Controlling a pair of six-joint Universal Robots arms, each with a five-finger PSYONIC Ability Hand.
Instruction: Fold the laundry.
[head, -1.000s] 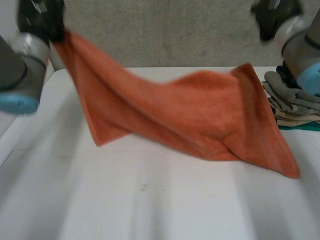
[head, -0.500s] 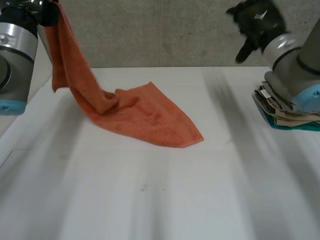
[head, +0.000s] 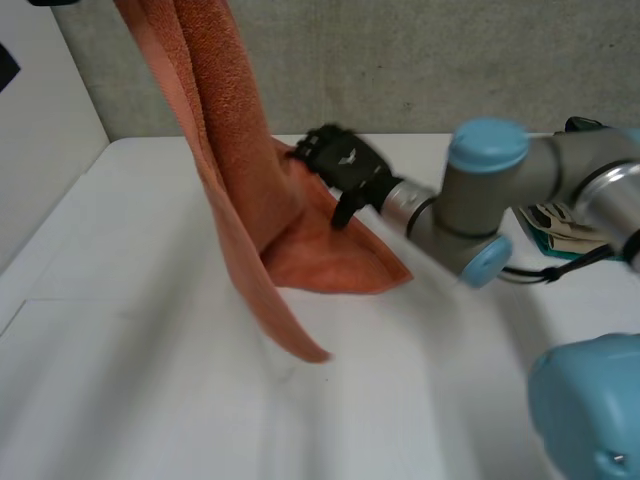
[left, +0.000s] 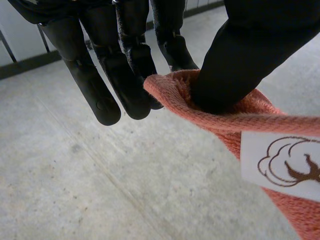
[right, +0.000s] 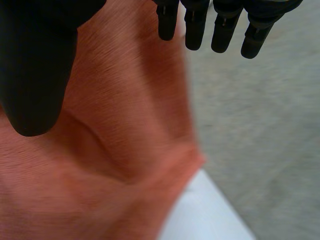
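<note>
An orange towel (head: 230, 130) hangs from high at the back left, and its lower end lies crumpled on the white table (head: 150, 380). In the left wrist view my left hand (left: 250, 50) pinches the towel's hemmed edge (left: 235, 120) between thumb and fingers, beside a white label (left: 280, 165). My right hand (head: 340, 160) reaches across from the right and is open right beside the hanging cloth, above the part on the table. In the right wrist view its fingers (right: 195, 25) are straight, with the towel (right: 125, 125) spread before the palm and nothing pinched.
A stack of folded laundry (head: 560, 225) sits at the table's right side, partly behind my right arm (head: 480, 200). A grey wall (head: 420, 60) runs along the back. The arm's light-blue elbow cap (head: 590, 410) fills the near right corner.
The right hand opened and swung from the back right over to the cloth. The left hand raised its end higher, so the towel now hangs down.
</note>
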